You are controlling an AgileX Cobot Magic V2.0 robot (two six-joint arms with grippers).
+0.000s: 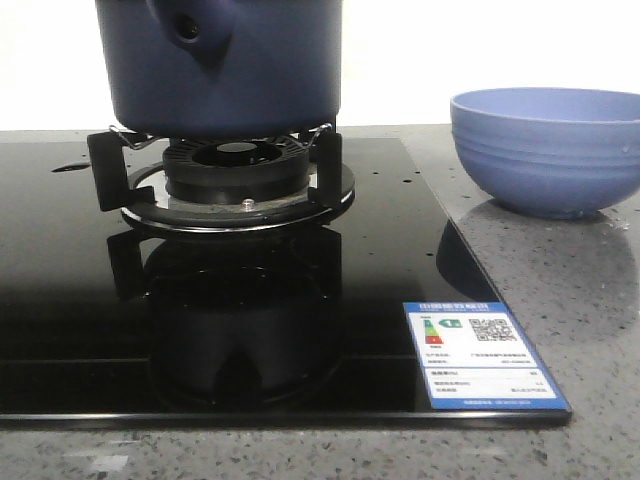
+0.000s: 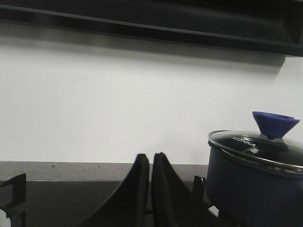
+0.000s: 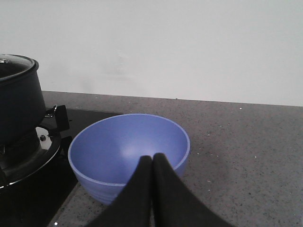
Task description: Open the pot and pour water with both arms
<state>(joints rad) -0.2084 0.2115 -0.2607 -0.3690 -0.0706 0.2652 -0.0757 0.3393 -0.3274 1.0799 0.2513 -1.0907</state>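
The dark navy pot stands on the gas burner's supports, its conical side stub facing the front camera. In the left wrist view the pot carries a glass lid with a blue cone-shaped knob. My left gripper is shut with nothing in it, low over the hob and apart from the pot's side. My right gripper is also shut and holds nothing; it hangs in front of the periwinkle bowl, with the pot off to one side. Neither gripper shows in the front view.
The black glass hob has a burner ring and black pan supports. A blue-and-white energy label sticks on its near right corner. The bowl sits on the grey speckled counter. A white wall stands behind.
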